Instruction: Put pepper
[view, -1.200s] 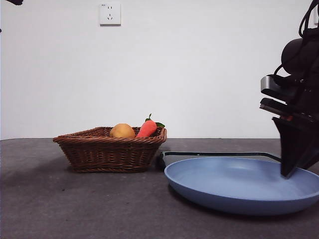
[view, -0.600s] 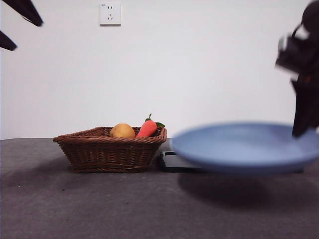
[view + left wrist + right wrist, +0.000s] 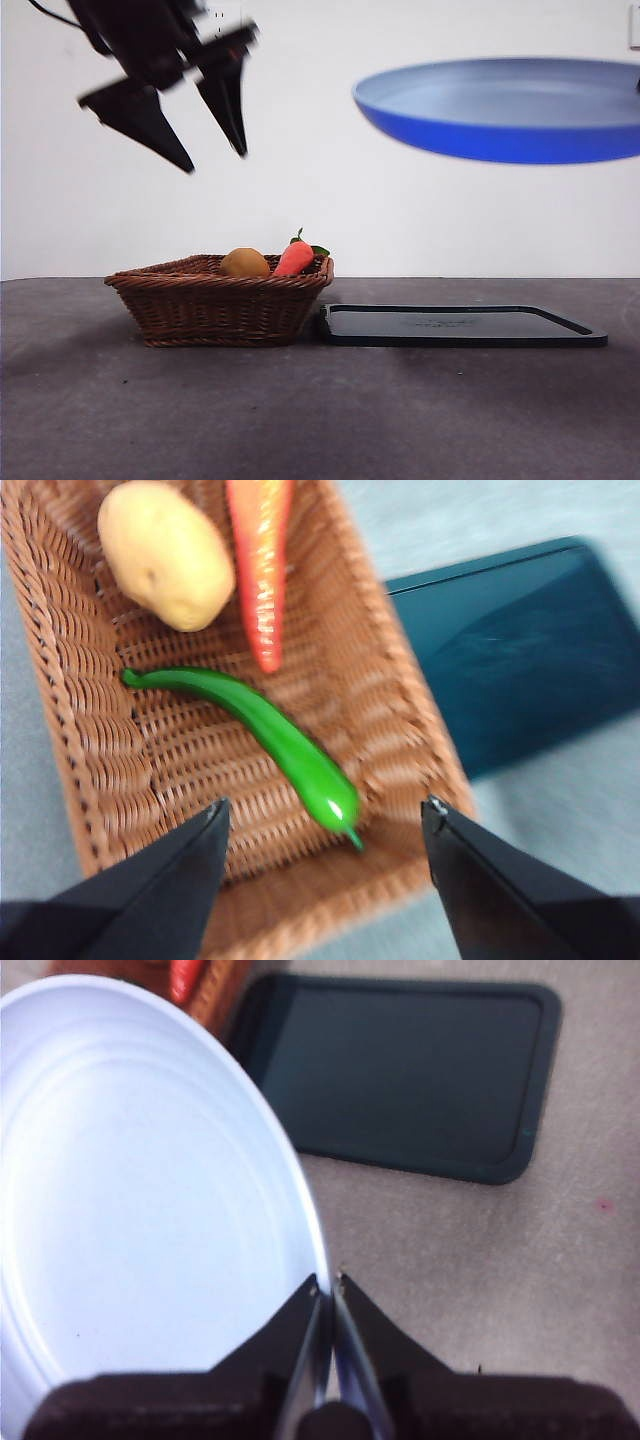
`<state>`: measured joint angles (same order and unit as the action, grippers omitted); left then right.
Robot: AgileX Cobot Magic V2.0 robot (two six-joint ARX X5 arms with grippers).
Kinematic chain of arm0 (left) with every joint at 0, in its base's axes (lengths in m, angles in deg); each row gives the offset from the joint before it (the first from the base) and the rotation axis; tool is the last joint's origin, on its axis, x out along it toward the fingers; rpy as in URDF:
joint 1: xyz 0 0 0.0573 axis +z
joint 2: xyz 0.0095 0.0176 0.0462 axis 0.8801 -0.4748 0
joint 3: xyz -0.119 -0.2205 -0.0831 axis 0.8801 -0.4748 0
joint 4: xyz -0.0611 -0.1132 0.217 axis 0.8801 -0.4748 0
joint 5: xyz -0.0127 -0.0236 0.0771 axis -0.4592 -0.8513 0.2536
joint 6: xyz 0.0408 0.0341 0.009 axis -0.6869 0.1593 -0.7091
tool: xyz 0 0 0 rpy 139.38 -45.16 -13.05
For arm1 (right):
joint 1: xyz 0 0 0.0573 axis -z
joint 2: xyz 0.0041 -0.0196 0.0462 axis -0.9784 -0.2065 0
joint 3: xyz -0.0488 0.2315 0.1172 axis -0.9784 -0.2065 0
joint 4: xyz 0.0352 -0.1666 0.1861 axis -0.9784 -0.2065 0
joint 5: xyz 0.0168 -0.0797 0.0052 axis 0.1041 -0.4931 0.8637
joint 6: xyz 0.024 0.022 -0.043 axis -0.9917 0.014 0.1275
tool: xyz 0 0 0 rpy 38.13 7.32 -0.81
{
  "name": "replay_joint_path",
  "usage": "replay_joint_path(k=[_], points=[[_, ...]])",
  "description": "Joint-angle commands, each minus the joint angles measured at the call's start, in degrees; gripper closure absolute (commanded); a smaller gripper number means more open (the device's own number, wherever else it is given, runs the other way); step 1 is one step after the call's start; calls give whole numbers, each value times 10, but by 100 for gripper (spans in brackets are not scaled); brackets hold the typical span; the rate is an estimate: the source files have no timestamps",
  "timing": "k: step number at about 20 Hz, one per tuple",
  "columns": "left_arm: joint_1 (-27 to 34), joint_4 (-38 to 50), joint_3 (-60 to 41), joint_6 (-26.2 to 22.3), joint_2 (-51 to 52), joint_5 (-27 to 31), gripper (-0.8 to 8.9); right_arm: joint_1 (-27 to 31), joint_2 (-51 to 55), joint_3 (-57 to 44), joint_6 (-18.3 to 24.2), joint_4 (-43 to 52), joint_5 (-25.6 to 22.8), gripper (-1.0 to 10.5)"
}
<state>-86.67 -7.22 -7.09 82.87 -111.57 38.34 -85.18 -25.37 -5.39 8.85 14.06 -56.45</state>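
The long glossy green pepper point(image 3: 265, 730) lies in the brown wicker basket point(image 3: 400, 730), beside a potato point(image 3: 165, 555) and a red-orange carrot point(image 3: 260, 565). In the front view the pepper is hidden behind the basket point(image 3: 220, 305) wall. My left gripper point(image 3: 215, 155) hangs open high above the basket; in its wrist view point(image 3: 325, 825) the pepper lies between the jaws, far below. My right gripper point(image 3: 327, 1285) is shut on the rim of the blue plate point(image 3: 140, 1200) and holds it high in the air point(image 3: 500, 105).
A dark flat tray point(image 3: 460, 325) lies on the grey table right of the basket, below the raised plate; it also shows in the right wrist view point(image 3: 400, 1070) and left wrist view point(image 3: 510, 650). A white wall with a socket stands behind.
The right gripper has lifted the blue plate from the table in front of the tray to high in the air. The left gripper has come in from the top left corner to above the basket.
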Motion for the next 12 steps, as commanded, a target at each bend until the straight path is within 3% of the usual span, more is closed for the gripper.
replay_joint_path(k=[1, 5, 12], points=[[-9, -8, 47, 15, -65, 25, 477, 0, 20, 10, -10, 1, 2, 942], [-10, -19, 98, 46, -159, 29, 477, 0, 49, 10, -7, -2, 2, 942], [-20, 16, 98, 72, -237, 30, 477, 0, 49, 10, -5, -3, 3, 941]])
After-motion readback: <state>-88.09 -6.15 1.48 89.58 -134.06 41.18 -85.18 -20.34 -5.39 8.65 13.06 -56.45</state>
